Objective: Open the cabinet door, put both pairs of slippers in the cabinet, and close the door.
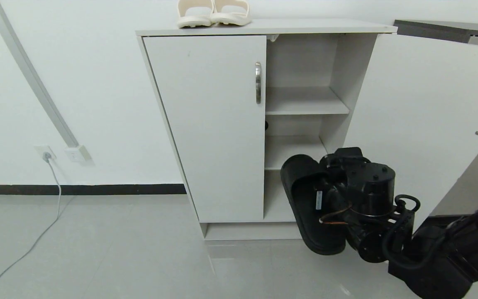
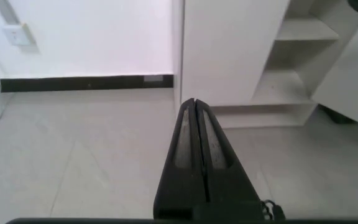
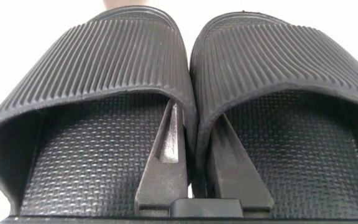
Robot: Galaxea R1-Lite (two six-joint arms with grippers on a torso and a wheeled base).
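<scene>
Black, the left gripper [image 2: 194, 111] hangs over the floor [image 2: 73, 162], its fingers pressed together on nothing. Up on the cabinet [image 1: 305, 27] wait the cream slippers [image 1: 213, 14]; the left door [image 1: 206, 124] is closed and the right door [image 1: 421, 116] is swung wide. In front of the open side, the right gripper [image 3: 196, 134] pinches the black slippers [image 1: 309, 203] by their touching inner walls, the pair held on end. I'd say the first pair is going in. Next it needs levelling and sliding onto a shelf [image 1: 295, 151]. A white tag [image 1: 318, 200] on one slipper is too small to read.
</scene>
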